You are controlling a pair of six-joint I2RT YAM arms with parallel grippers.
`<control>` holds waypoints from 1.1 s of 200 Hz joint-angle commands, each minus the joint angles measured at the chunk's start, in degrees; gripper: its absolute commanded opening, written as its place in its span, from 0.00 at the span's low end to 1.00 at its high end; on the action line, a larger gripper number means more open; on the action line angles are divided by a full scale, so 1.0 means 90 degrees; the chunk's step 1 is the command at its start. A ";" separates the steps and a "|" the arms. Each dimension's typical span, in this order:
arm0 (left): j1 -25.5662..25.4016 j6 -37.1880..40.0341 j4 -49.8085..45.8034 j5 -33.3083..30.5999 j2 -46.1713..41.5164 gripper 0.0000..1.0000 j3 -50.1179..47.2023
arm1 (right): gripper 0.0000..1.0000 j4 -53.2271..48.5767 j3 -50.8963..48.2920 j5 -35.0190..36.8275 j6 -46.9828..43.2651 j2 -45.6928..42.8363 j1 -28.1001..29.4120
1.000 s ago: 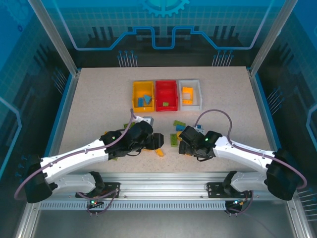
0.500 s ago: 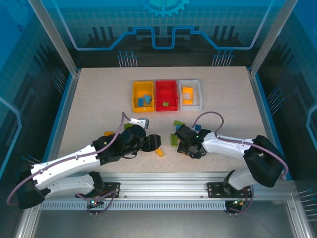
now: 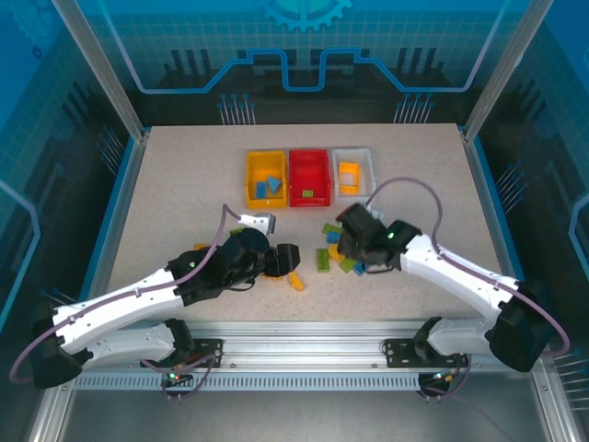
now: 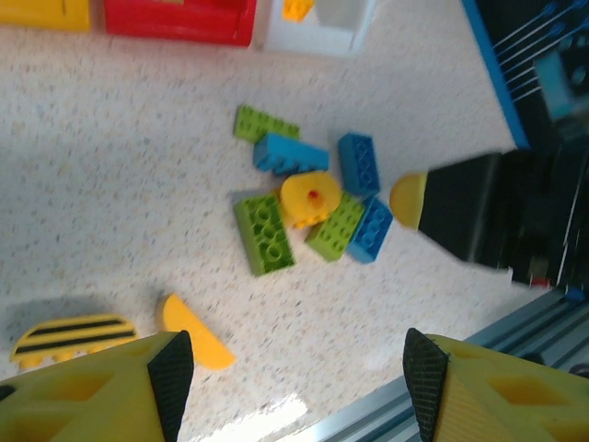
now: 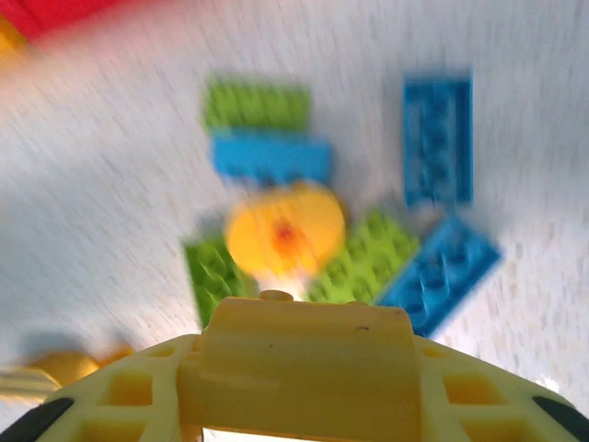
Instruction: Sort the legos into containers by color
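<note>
Left fingers (image 4: 170, 370) wide apart, empty, low beside striped brick (image 4: 69, 336). Right gripper (image 3: 352, 238) clamps yellow brick (image 5: 304, 345) above pile (image 4: 308, 207). White bin (image 3: 372, 180) at its 12 o'clock holds orange, so likely the destination.

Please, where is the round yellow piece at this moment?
In the left wrist view, the round yellow piece lies mid-pile on the table, just below a blue brick and right of a green brick.

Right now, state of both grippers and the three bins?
left gripper, open, empty
right gripper, shut on yellow piece
yellow bin, upright, blue bricks inside
red bin, upright, green brick inside
white bin, upright, orange brick inside
</note>
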 commanded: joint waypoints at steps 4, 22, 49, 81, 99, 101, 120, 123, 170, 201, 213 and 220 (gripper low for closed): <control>-0.0039 0.0319 0.0428 -0.0427 0.0235 0.67 0.0624 | 0.33 0.0021 0.1078 -0.0376 -0.1603 0.0977 -0.0923; -0.0039 0.0461 0.0505 -0.0476 0.0501 0.66 0.0907 | 0.32 -0.0061 0.2067 -0.0474 -0.2077 0.1965 -0.1315; -0.0039 0.0507 0.0546 -0.0516 0.0785 0.67 0.1119 | 0.33 -0.0198 0.3313 -0.0526 -0.2441 0.3272 -0.1730; -0.0039 0.0492 0.0438 -0.0591 0.0842 0.67 0.1129 | 0.34 -0.0336 0.4201 -0.0630 -0.2585 0.4427 -0.2058; -0.0039 0.0466 0.0420 -0.0594 0.0827 0.67 0.1062 | 0.33 -0.0350 0.4545 -0.0768 -0.2627 0.4893 -0.2214; -0.0039 0.0462 0.0418 -0.0596 0.0823 0.67 0.1058 | 0.33 -0.0366 0.4603 -0.0781 -0.2637 0.4925 -0.2227; -0.0039 0.0432 0.0399 -0.0595 0.0821 0.67 0.1027 | 0.33 -0.0497 0.5068 -0.0820 -0.2726 0.5302 -0.2323; -0.0039 0.0431 0.0406 -0.0594 0.0813 0.67 0.1025 | 0.34 -0.0530 0.5148 -0.0824 -0.2731 0.5365 -0.2334; -0.0037 0.0441 0.0417 -0.0571 0.0819 0.67 0.1012 | 0.38 -0.0841 0.5985 -0.1002 -0.2708 0.6141 -0.2574; -0.0041 0.0441 0.0392 -0.0571 0.0811 0.67 0.1014 | 0.55 -0.0919 0.6187 -0.1128 -0.2784 0.6214 -0.2609; -0.0038 0.0423 0.0396 -0.0558 0.0811 0.67 0.1005 | 0.62 -0.0886 0.6134 -0.1114 -0.2809 0.6102 -0.2602; -0.0039 0.0412 0.0383 -0.0566 0.0811 0.67 0.0988 | 0.64 -0.0847 0.6100 -0.1123 -0.2819 0.6014 -0.2609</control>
